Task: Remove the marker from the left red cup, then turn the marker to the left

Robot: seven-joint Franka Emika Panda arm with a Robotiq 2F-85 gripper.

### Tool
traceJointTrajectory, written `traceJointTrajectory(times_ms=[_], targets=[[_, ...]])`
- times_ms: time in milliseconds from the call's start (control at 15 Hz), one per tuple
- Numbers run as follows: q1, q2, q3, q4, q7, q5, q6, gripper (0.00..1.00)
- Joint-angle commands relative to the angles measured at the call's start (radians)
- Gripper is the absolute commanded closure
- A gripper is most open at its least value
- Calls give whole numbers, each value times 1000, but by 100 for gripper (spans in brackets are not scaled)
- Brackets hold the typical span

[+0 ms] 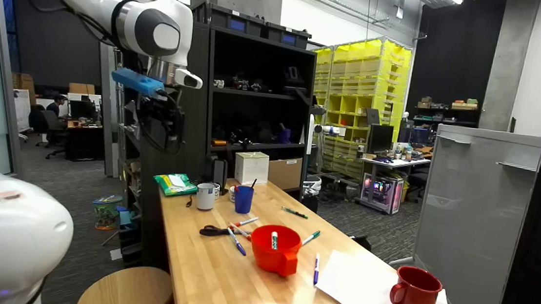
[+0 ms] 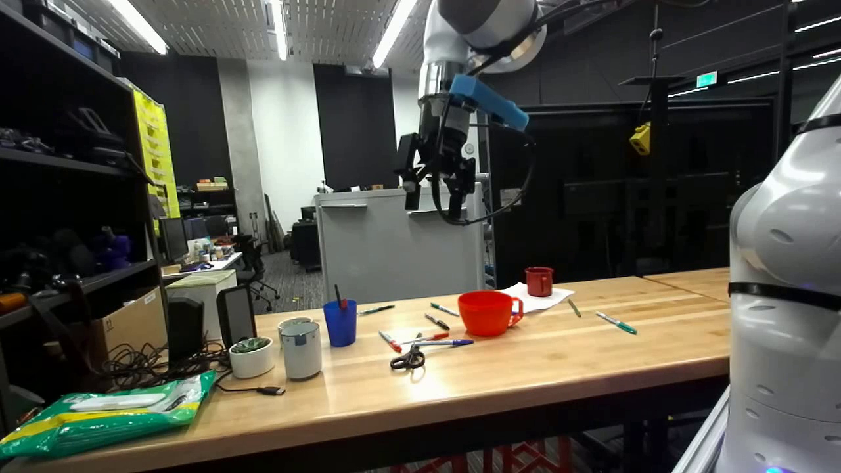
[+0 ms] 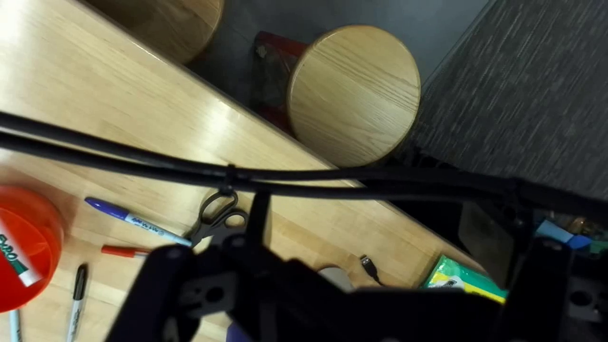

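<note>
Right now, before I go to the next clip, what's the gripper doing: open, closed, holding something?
Gripper: open, holding nothing; the marker is in the bright red cup.

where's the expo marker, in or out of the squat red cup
In: an exterior view shows the marker inside the rim of the red cup.

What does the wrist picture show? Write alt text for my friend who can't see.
A white Expo marker sits in a red cup, cut off by the left edge. Nearby on a wooden table lie a purple-capped marker and black scissors; black cables cross in front, with a round wooden stool beyond.
</note>
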State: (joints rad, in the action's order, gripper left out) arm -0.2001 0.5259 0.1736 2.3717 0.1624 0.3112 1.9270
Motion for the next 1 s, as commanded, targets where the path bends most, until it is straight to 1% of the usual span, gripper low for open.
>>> traceJointTrajectory(times_ms=[0, 133, 267, 400, 533, 600, 733, 933], targets=[[12, -20, -20, -25, -101, -64, -70, 0], [32, -24, -29, -31, -158, -154, -112, 0], [55, -25, -48, -20, -208, -238, -98, 0], [81, -37, -68, -14, -244, -312, -50, 0], [100, -70, -94, -40, -240, -316, -53, 0], [85, -35, -84, -9, -232, -297, -55, 0], [99, -54, -98, -19, -239, -301, -53, 0], [100, -67, -101, -29, -241, -300, -52, 0]])
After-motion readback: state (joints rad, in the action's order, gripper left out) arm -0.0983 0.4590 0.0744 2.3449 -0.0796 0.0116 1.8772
